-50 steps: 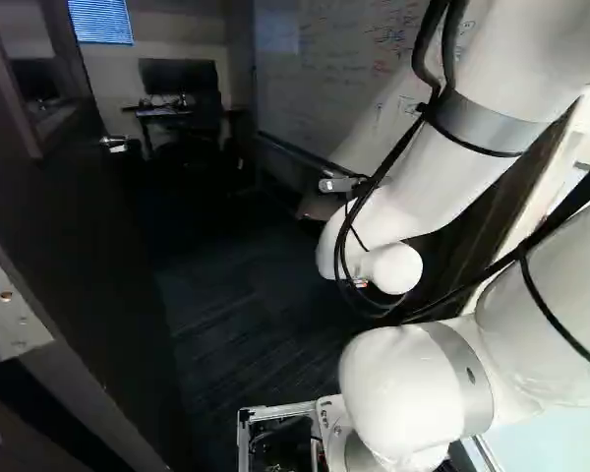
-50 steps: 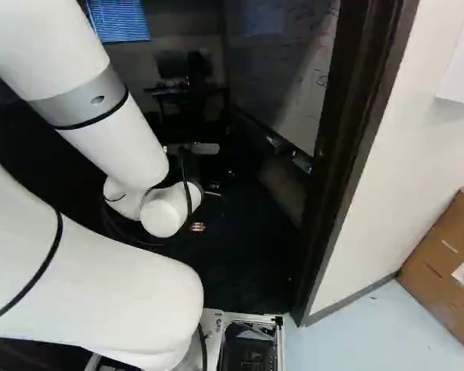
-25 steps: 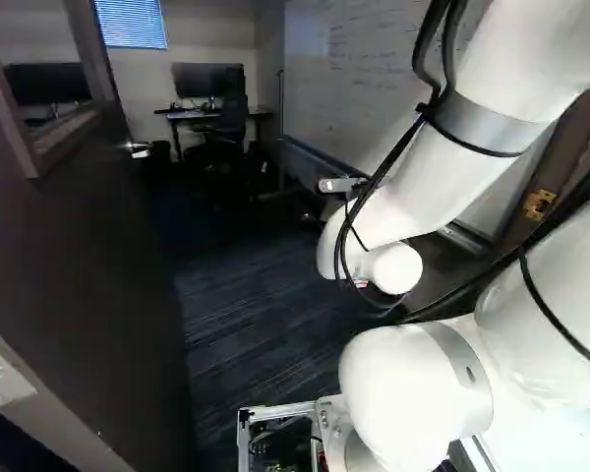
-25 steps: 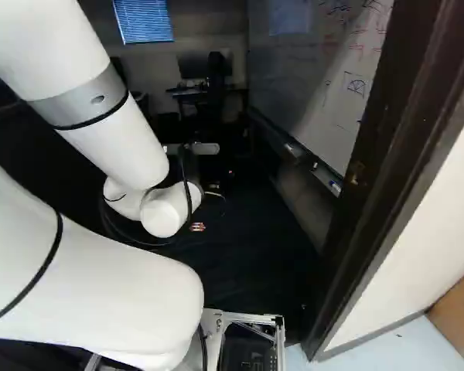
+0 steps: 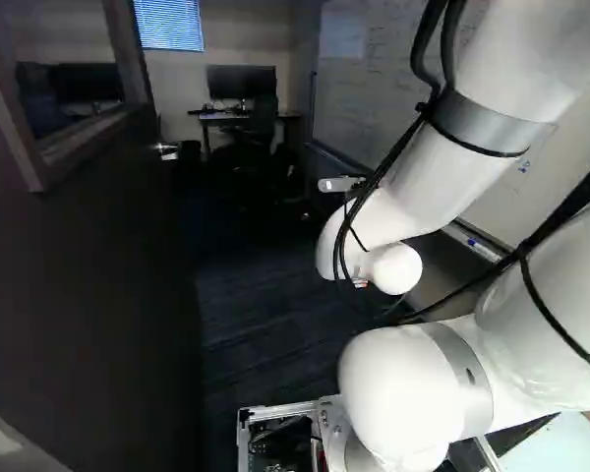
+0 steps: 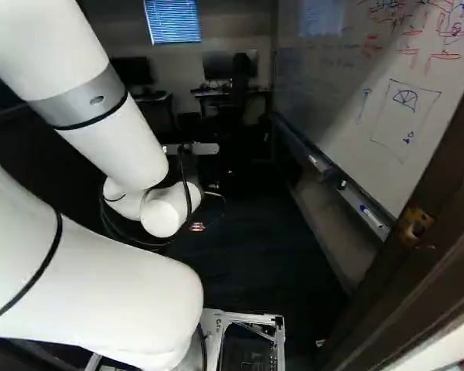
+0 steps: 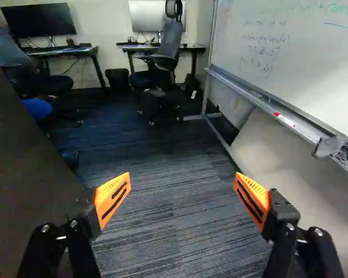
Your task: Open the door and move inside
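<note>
Carpet (image 7: 168, 220), dark-striped, door (image 5: 88, 265) open, desks (image 7: 75, 51) by wall (image 7: 104, 23), whiteboard (image 7: 307, 63)

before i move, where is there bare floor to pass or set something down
Bare carpet lies below and ahead of the open hand, between the door and the whiteboard. It is crowded at the far wall, with desks and office chairs. The door looks close beside the hand.

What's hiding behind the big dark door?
Through the window in the door, a black monitor. Past its edge, a desk and part of a chair. The door covers the rest, so I can't tell.
</note>
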{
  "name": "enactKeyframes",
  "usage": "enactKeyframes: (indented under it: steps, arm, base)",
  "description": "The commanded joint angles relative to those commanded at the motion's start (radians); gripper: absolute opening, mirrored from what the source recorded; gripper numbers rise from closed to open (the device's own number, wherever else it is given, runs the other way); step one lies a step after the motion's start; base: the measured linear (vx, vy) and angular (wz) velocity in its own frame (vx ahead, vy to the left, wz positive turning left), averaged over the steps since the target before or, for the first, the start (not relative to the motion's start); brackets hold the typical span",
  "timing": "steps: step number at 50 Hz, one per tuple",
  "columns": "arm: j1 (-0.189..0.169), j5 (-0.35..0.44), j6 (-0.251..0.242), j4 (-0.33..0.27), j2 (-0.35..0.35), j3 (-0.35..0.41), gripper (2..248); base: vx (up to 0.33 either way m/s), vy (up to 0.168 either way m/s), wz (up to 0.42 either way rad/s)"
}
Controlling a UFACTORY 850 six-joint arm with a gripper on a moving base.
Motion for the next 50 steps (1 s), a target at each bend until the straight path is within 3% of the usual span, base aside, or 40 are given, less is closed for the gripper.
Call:
enactKeyframes:
  steps: [29,50]
  arm:
    - [0.0,0.0,0.0,0.0,0.0,0.0,247]
    - [0.0,0.0,0.0,0.0,0.0,0.0,247]
  base:
    - [0.205,0.013,0.257]
    - [0.226,-0.041,0.023]
